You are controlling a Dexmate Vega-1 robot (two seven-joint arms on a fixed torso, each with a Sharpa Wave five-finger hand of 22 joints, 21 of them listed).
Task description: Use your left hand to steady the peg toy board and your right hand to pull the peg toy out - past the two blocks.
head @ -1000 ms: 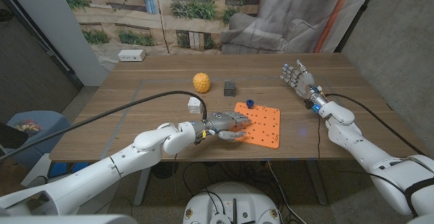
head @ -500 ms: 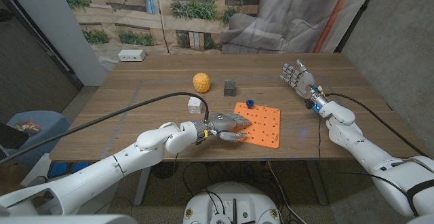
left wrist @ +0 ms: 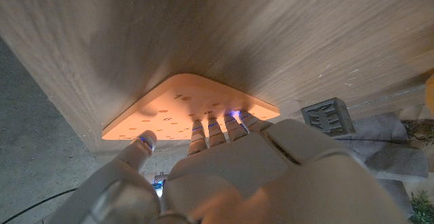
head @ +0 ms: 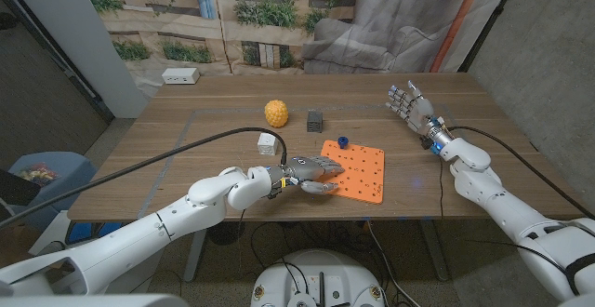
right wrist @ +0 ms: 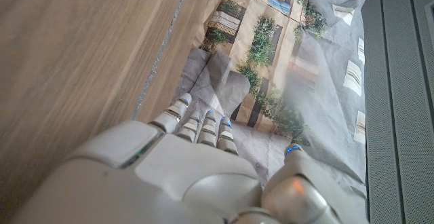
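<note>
On the wooden table (head: 186, 149), near the front edge, an orange board (head: 364, 169) full of small holes is seen. A blue peg (head: 342, 142) is stuck in the board at its far corner. From these pictures it can be told that no blocks are stacked on the peg.

The left hand (head: 311, 170) is laid on the near corner of the board. Its fingers (left wrist: 224, 125) are stretched out and are pressed on the orange top, as is seen in the left wrist view. Nothing is held inside this hand; the board is only touched and pushed down.

The right hand (head: 409, 104) is held up in the air, well apart from the board and the peg. Its fingers are spread wide and nothing is held in it. In the right wrist view its fingers (right wrist: 203, 125) are pointed past the table edge toward the painted backdrop (right wrist: 271, 54).

So the first part of the job looks nearly done: the board is being steadied. The second part is judged not begun. The peg is not yet touched and has not been pulled out. The right hand must first be brought down and over to the peg, then closed on it, then lifted up.

Behind the board, a yellow ball (head: 275, 113), a small grey cube (head: 315, 119) and a white cube (head: 268, 143) are also seen on the table.
</note>
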